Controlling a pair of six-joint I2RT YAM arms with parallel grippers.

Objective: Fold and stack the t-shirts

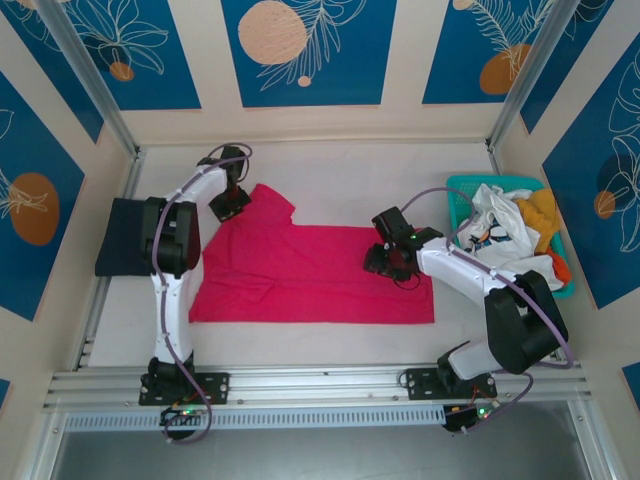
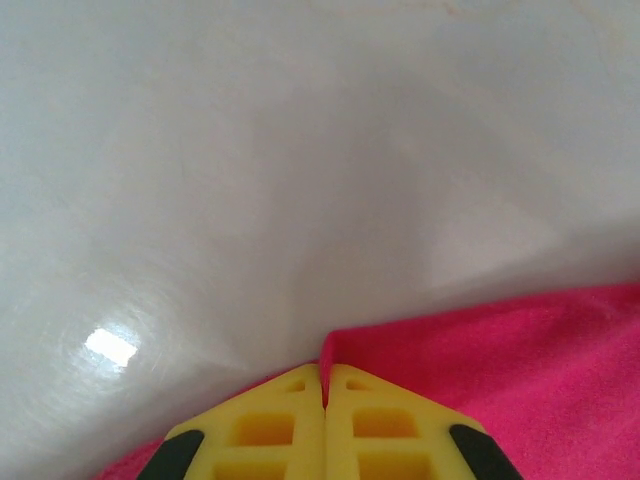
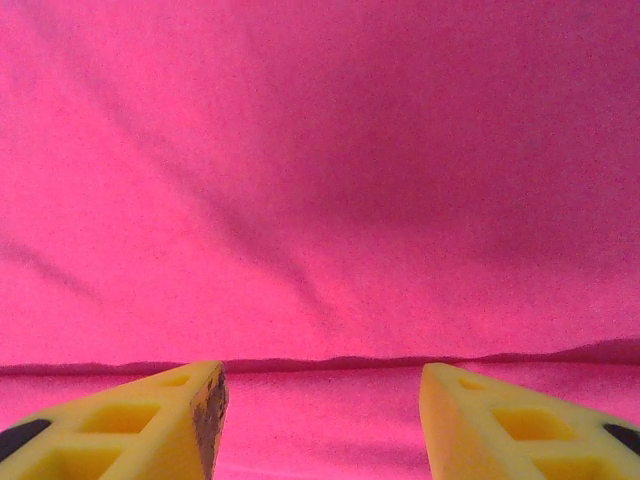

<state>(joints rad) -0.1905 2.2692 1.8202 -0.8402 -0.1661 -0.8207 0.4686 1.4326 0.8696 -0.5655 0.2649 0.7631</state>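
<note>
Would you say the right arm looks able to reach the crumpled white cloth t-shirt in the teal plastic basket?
Probably yes: the white t-shirt lies uncovered in the teal basket beside that arm, and the right gripper stands open.

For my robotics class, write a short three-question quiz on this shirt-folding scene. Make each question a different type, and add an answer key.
1. True or false: the right gripper holds its fingers apart over the pink t-shirt.
2. Multiple choice: the left gripper has its fingers closed on A) the pink t-shirt's edge, B) a towel, C) a cup.
3. Fill in: the white and orange shirts lie heaped in the teal ____ at the right side of the table.
Key: 1 true; 2 A; 3 basket.
</note>
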